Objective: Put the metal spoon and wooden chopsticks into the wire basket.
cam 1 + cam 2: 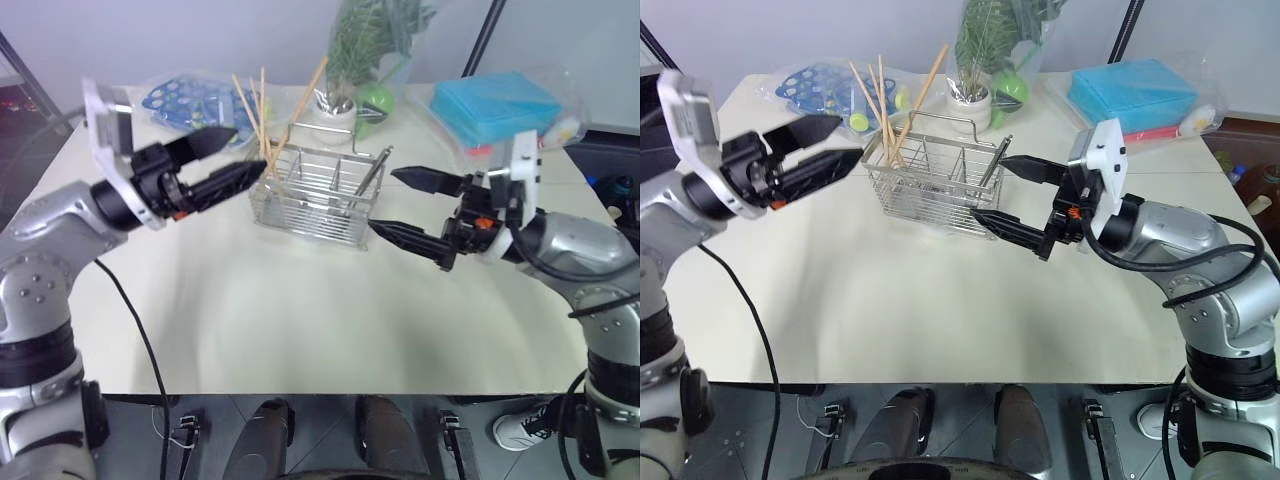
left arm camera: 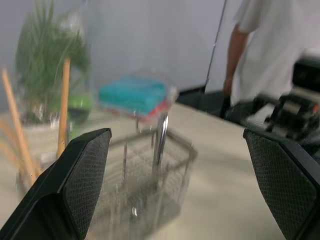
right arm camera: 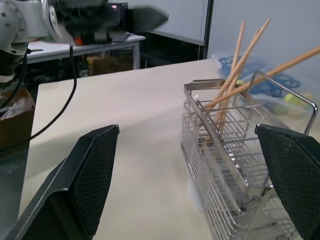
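Observation:
The wire basket stands mid-table. Several wooden chopsticks lean upright in its left end compartment, tips fanned out above the rim. The metal spoon stands in the right end compartment with its handle sticking up. My left gripper hovers just left of the basket at chopstick height, open and empty. My right gripper hovers at the basket's right end, also open and empty, with one finger above the rim and one by the lower corner. The right wrist view shows the basket close between my fingers.
Behind the basket are a potted plant in a clear bag, a blue box in a bag at the back right and a blue patterned bag at the back left. A person in a white shirt stands beyond the table. A black cable hangs at the left.

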